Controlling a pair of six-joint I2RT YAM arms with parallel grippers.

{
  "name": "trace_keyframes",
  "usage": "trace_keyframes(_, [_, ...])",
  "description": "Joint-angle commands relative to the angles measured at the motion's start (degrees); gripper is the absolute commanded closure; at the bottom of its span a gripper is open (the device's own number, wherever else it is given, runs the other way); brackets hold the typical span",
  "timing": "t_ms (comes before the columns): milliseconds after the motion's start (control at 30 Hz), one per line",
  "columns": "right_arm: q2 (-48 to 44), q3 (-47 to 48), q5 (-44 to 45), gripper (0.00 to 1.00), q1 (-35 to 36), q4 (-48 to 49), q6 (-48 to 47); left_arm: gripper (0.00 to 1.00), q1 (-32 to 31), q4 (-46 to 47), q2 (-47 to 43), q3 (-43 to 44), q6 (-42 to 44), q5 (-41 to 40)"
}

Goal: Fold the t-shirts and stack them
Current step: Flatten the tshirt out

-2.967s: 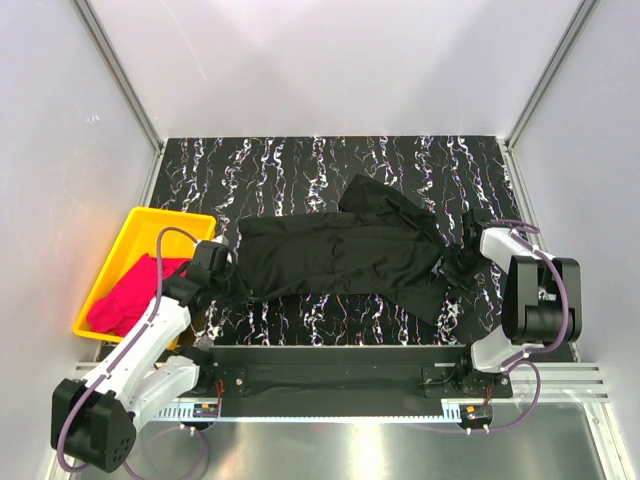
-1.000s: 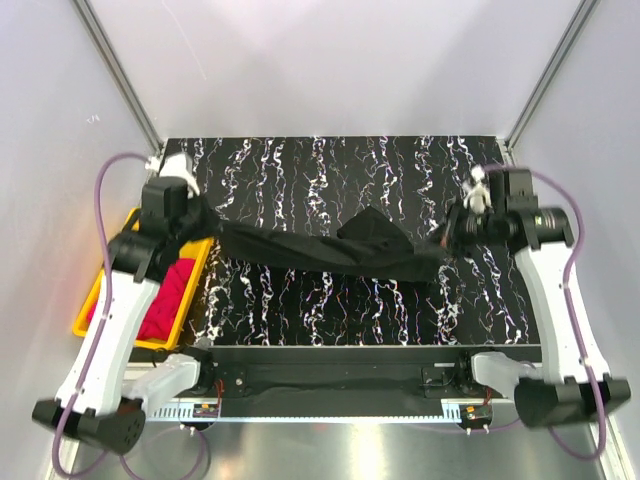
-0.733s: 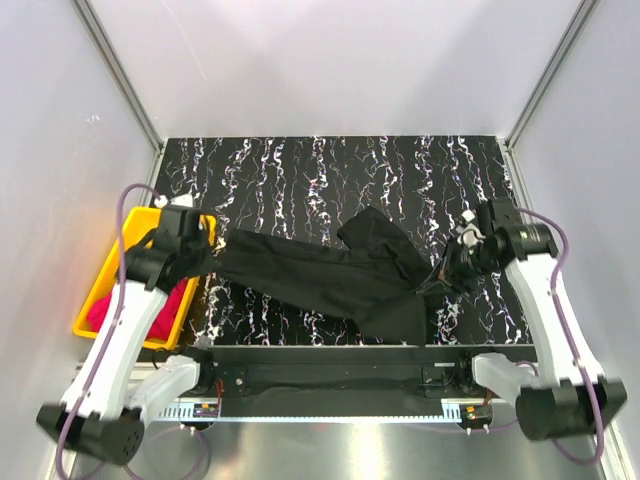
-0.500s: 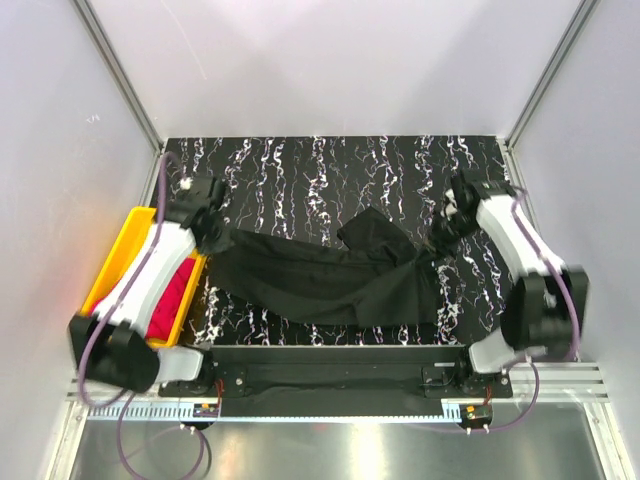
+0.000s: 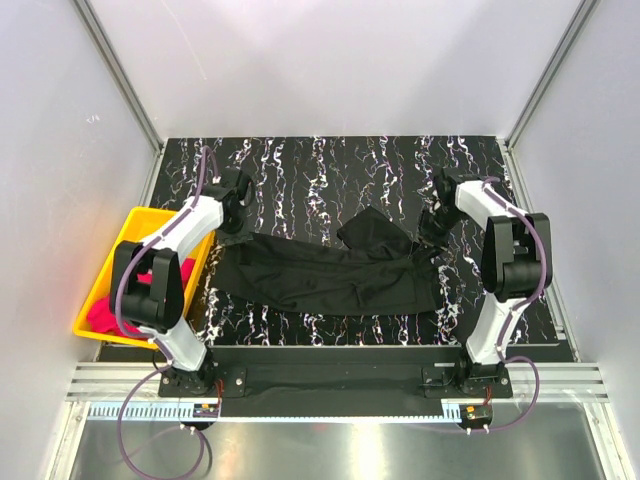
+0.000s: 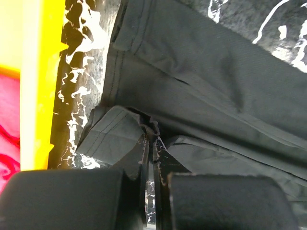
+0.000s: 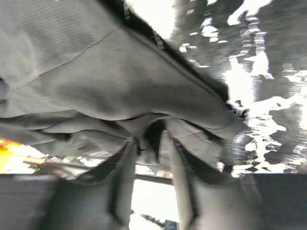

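While left gripper (image 6: pixel 152 139) clamps black t-shirt (image 5: pixel 330 272) edge, right gripper (image 7: pixel 152 143) jaws stand parted around cloth — spreading step, likely; next move — flatten bunched right side.

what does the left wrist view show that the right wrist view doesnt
Only the left wrist view: the yellow tray at the left edge with the pink t-shirt inside it, and the left hand shut, pinching a folded hem of the black t-shirt.
Only the right wrist view: the right hand with its fingers parted, cloth bunched loosely at their tips.
Both: the black t-shirt lying on the black-and-white marbled table.
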Motion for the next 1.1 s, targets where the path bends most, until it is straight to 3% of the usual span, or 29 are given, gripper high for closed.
trace_keyframes(0, [-5.55,1.24,7.59,0.57,-0.78,-0.83,-2.41,1.00,0.20,2.94,-4.20,1.51,1.20,1.65])
trace_keyframes(67, [-9.68,0.01,9.10,0.50,-1.57,-1.53,-2.14,1.00,0.20,3.20,-6.56,0.02,1.29,1.91])
trace_keyframes(167, [-14.78,-3.85,6.04,0.50,-1.66,-2.15,-2.14,1.00,0.20,3.38,-8.07,-1.83,1.11,3.76])
trace_keyframes(367, [-22.52,-15.98,-5.66,0.72,-1.31,3.45,0.06,1.00,0.12,4.78,-11.23,-4.56,1.99,6.58])
trace_keyframes(567, [-17.97,-22.14,-11.20,0.68,0.10,9.01,0.15,1.00,0.03,4.87,-12.20,-5.35,2.34,7.63])
trace_keyframes(1067, [-17.17,-26.09,-1.02,0.59,0.36,7.34,0.94,1.00,0.03,5.40,-13.87,-6.32,2.70,8.24])
